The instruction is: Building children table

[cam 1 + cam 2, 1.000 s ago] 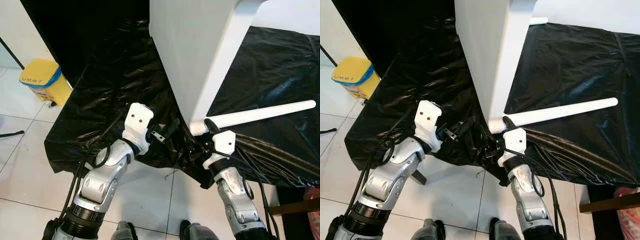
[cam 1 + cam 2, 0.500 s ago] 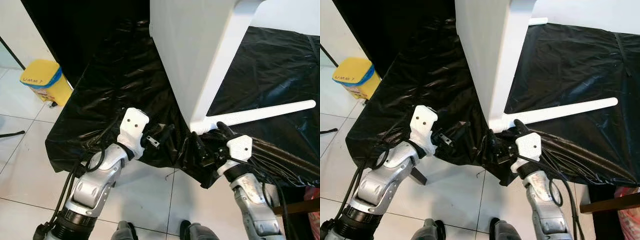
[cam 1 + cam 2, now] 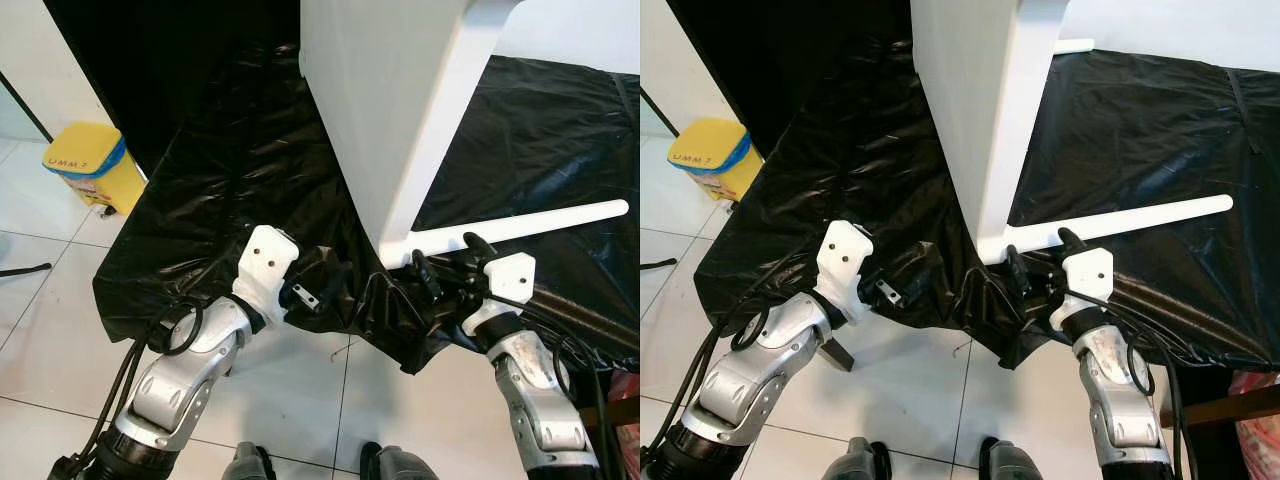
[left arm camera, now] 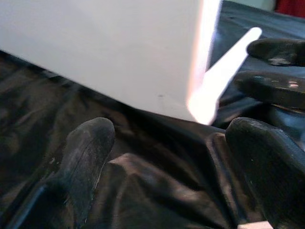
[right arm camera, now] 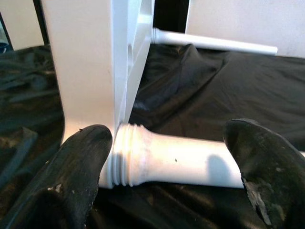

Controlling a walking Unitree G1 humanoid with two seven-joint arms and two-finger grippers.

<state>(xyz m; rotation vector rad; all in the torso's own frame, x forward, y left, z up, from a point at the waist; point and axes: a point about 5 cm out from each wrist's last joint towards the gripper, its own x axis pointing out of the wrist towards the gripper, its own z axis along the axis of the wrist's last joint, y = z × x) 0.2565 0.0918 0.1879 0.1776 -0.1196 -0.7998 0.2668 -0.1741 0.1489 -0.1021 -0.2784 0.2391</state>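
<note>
The white tabletop (image 3: pixel 390 100) stands on its edge on a surface covered in black plastic sheet (image 3: pixel 220 170). A white leg (image 3: pixel 530 225) lies flat on the sheet, its threaded end (image 5: pixel 126 160) set against the tabletop's lower corner. My right gripper (image 3: pixel 447 262) is open, its fingers (image 5: pixel 78 179) side by side along the near side of the leg, by that end. The left gripper (image 3: pixel 322 283) is open too, low over the sheet just left of the corner, with nothing between its fingers (image 4: pixel 86 157). A second leg (image 3: pixel 1075 44) lies beyond the tabletop.
A yellow bin (image 3: pixel 92 165) stands on the white tiled floor (image 3: pixel 50 300) to the left. Black cables (image 3: pixel 590 310) run over the sheet's front edge by my right arm. The sheet hangs in folds over that edge.
My right gripper has moved right along the sheet's front edge, from the tabletop's corner to the leg's near end. The left arm has pulled back slightly.
</note>
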